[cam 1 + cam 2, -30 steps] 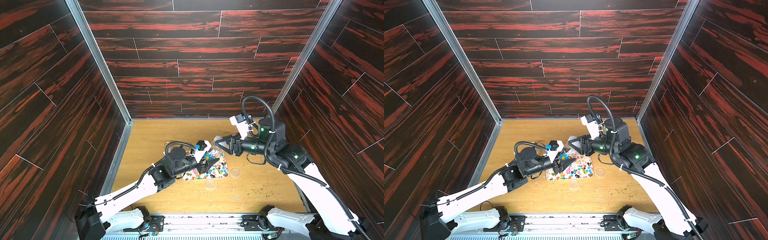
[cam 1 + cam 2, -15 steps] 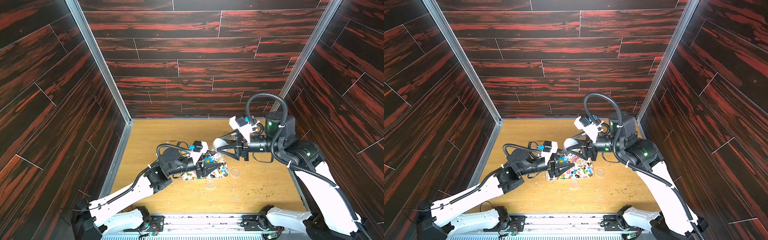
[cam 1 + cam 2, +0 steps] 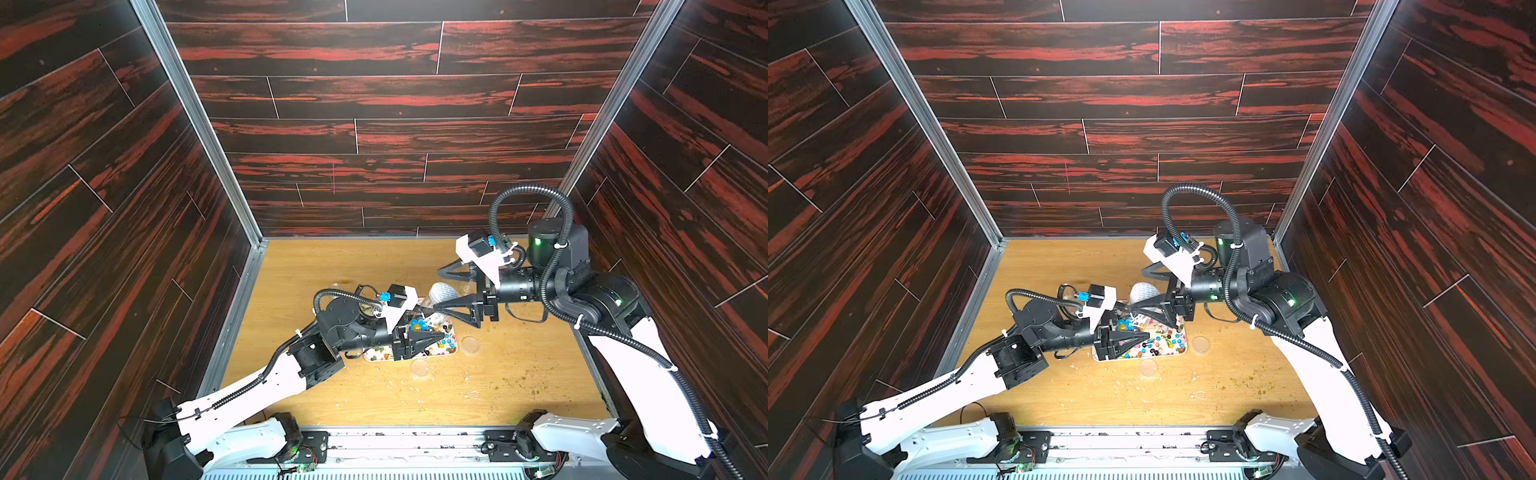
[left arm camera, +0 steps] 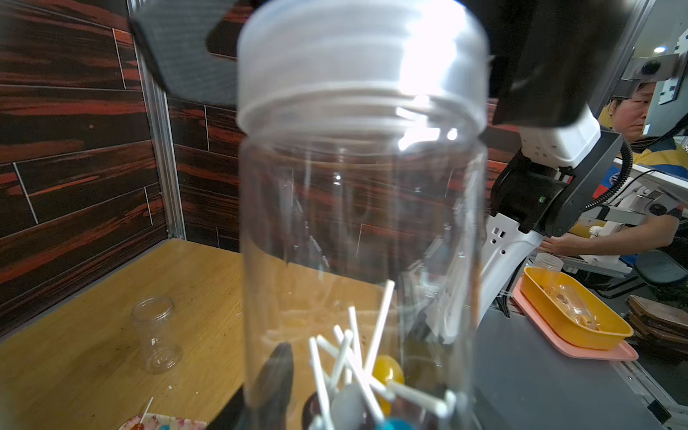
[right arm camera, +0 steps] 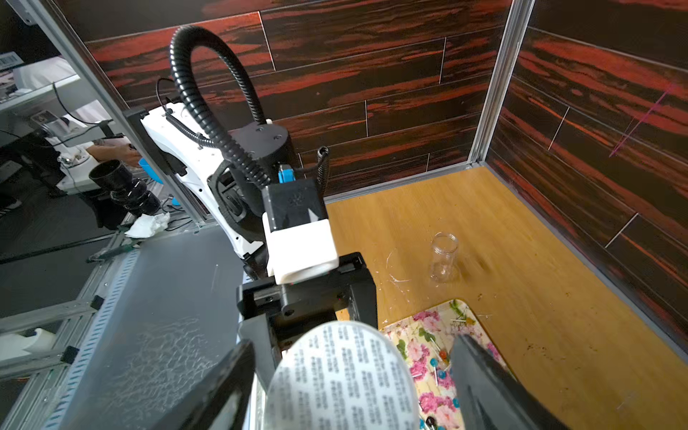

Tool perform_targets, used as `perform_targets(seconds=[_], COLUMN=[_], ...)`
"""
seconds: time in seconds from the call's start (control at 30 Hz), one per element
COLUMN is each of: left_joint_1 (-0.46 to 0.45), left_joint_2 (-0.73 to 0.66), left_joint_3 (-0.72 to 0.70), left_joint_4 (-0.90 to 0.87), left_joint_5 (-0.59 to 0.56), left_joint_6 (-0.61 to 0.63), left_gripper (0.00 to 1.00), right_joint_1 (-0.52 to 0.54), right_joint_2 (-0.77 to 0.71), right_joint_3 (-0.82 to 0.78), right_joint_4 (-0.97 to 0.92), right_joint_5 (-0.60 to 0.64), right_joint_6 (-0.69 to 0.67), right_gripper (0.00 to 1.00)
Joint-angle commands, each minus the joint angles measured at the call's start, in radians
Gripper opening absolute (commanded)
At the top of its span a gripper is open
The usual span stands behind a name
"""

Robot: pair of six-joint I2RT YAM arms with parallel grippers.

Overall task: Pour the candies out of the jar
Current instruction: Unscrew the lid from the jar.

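Held jar (image 4: 361, 223), right tool (image 3: 436, 289) over tray (image 5: 461, 316); spare jar (image 5: 443, 260) back-left; front table (image 3: 478, 399) open.

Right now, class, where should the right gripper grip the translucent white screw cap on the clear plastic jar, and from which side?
Grip the translucent white screw cap by its side wall, jaws on opposite sides, coming from the right, across the clear plastic jar's axis. The left gripper holds the jar's lower body, leaving the cap free. The open right gripper straddles it.

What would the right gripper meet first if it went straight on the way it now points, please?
The lid of the jar: it sits between the open jaws of the right gripper, so advancing would likely press it into the palm. The left gripper, holding the jar, lies just beyond.
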Motion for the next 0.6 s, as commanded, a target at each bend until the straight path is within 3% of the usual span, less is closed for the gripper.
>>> perform_targets(seconds=[0.0, 0.1, 0.27, 0.43, 0.57], left_joint_1=[-0.002, -0.002, -0.002, -0.002, -0.002], left_joint_2=[-0.025, -0.029, -0.006, 0.054, 0.092], left_joint_3=[-0.002, -0.008, -0.009, 0.030, 0.048], left_joint_4=[0.008, -0.011, 0.001, -0.004, 0.010], left_joint_5=[-0.028, -0.125, -0.325, -0.406, -0.439], left_joint_6=[0.013, 0.061, 0.172, 0.259, 0.297], left_gripper=[0.35, 0.35, 0.38, 0.38, 0.37], right_joint_1=[0.001, 0.001, 0.001, 0.002, 0.005], right_joint_2=[0.001, 0.001, 0.007, 0.009, 0.007], right_joint_3=[0.030, 0.054, 0.080, 0.086, 0.048], right_joint_4=[0.006, -0.003, -0.018, -0.033, -0.023], right_joint_5=[-0.008, 0.000, 0.231, 0.404, 0.444], right_joint_6=[0.005, 0.047, 0.255, 0.476, 0.584], right_gripper=[0.89, 0.90, 0.90, 0.90, 0.89])
